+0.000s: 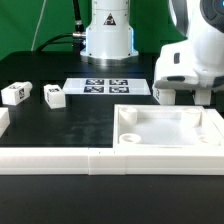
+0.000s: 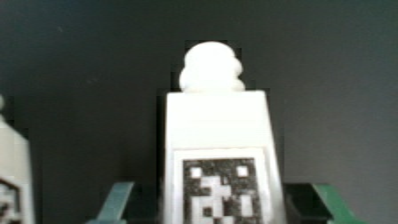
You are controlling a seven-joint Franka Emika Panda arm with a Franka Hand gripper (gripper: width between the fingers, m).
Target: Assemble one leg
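One leg [image 2: 221,130] shows against the black bench between the fingers [image 2: 121,200] of the gripper [image 2: 222,196]. Its rounded tip points away from the wrist and its tag faces the camera. The jaws stand partly open, with the post clamped between them. The gripper hangs low near the bench's edge on the exterior view's right, behind the square panel [image 1: 172,142]. A second leg [image 1: 54,96] and a third leg [image 1: 14,94] sit toward the opposite edge, with the marker board [image 1: 110,87] lying between them and the gripper.
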